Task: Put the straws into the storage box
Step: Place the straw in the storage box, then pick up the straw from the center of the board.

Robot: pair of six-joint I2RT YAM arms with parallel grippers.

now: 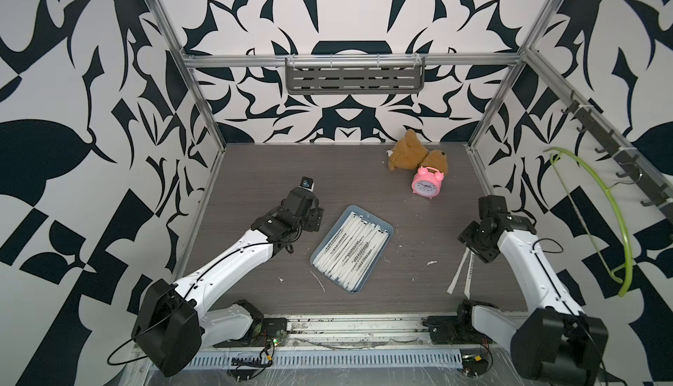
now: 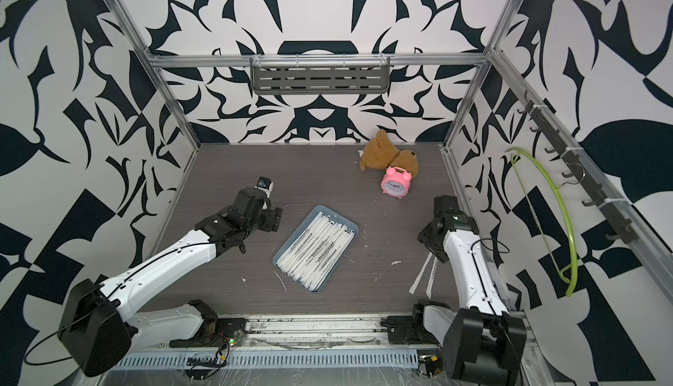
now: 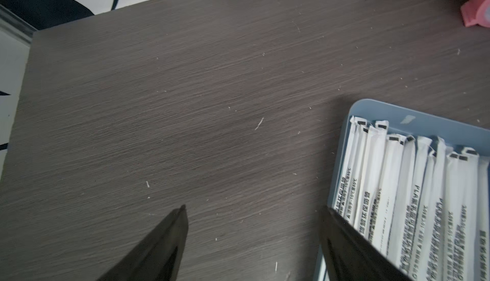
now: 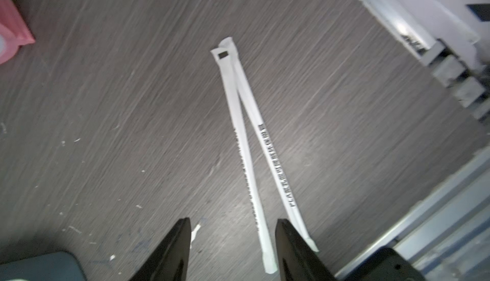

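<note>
The storage box (image 1: 371, 214) (image 2: 340, 216) is a shallow blue-grey tray lying slantwise mid-table, and several white paper-wrapped straws (image 1: 349, 251) (image 2: 316, 251) lie packed side by side in it. Two more straws (image 1: 460, 271) (image 2: 422, 275) lie on the table near the right arm, crossing at their far ends. My left gripper (image 3: 254, 207) is open over bare table just left of the box (image 3: 424, 126), with nothing between its fingers. My right gripper (image 4: 233, 219) is open low over the two loose straws (image 4: 240, 133). Both straws still lie below its fingers, untouched.
A pink alarm clock (image 1: 426, 183) and a brown teddy bear (image 1: 411, 151) sit at the back right. A grey slotted shelf (image 1: 355, 76) hangs on the back wall and a green hanger (image 1: 604, 216) on the right wall. A thin white sliver (image 1: 317, 280) lies on the table.
</note>
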